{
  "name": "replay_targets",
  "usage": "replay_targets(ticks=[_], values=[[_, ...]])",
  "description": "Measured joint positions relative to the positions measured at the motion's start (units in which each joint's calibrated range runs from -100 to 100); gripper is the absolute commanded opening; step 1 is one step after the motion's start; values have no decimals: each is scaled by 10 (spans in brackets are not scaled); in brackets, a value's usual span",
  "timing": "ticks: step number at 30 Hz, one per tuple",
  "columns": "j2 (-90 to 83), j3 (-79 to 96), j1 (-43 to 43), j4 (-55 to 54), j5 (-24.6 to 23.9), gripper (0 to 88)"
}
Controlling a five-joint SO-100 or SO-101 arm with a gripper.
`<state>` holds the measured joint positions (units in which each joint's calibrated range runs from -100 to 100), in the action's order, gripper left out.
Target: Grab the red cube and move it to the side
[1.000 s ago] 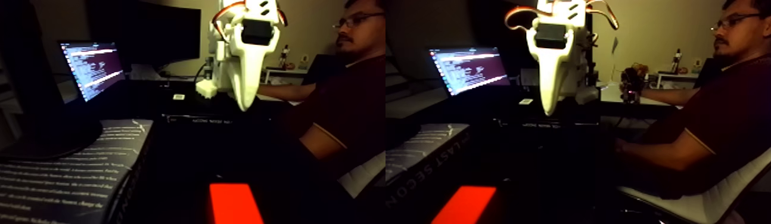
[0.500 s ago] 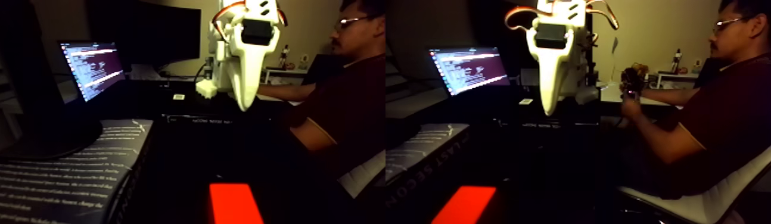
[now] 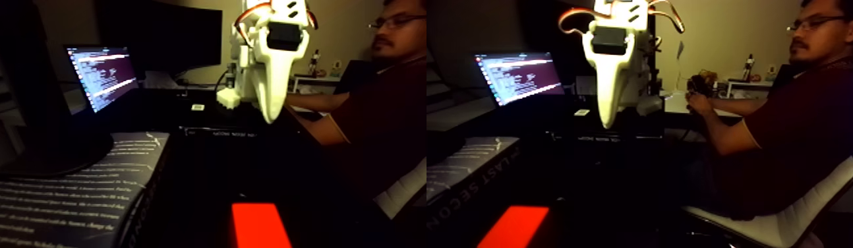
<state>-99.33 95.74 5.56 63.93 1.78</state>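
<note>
The white plastic two-finger gripper (image 3: 270, 115) hangs at the top centre of each half of the fixed view, its pale pointed finger tapering straight down toward 6 o'clock, its tip well above the worktop; whether the fingers are apart or together cannot be told from this angle. A black servo block sits in its upper body, with orange wires looping at 12 o'clock.

A person in a dark maroon shirt (image 3: 801, 125) sits at 3 o'clock on a white chair (image 3: 794, 221), forearm stretched toward the arm's base. A large dark monitor (image 3: 161, 33) stands at 11 o'clock, and a laptop with a glowing text screen (image 3: 102, 74) lies at 9 o'clock. A dark printed box with pale lettering (image 3: 69, 191) fills the 8 o'clock corner.

The bright red-orange cube (image 3: 259, 225) lies on the black worktop (image 3: 201, 171) at 6 o'clock, well below the gripper and apart from it. Cut by the lower edge, its visible face reads as elongated, long axis running toward 12 o'clock, leaning slightly toward 11.

The room is dim, with a beige wall behind.
</note>
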Motion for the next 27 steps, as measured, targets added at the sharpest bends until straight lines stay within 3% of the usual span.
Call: replay_targets(ticks=[16, 27], values=[[13, 0, 2, -4, 0, 11], [213, -128, -24, -61, 45, 11]])
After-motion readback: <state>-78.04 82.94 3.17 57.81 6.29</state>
